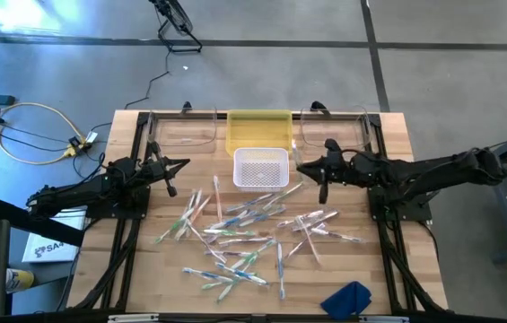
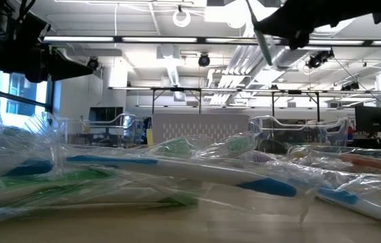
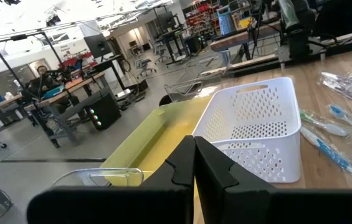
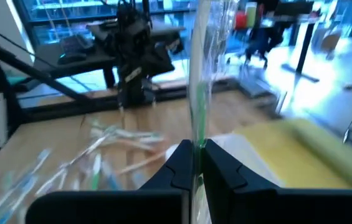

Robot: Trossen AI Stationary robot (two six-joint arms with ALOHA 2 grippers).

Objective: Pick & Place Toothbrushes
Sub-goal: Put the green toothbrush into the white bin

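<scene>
Right hand point(image 4: 195, 163) pinches a wrapped toothbrush point(image 4: 198, 81) upright between its fingers, beside the white basket point(image 1: 260, 168)

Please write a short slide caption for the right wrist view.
Right gripper shut on a wrapped toothbrush.

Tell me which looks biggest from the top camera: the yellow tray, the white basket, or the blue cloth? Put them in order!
1. yellow tray, though the basket hides part of it
2. white basket, only a little smaller
3. blue cloth, clearly the smallest
</scene>
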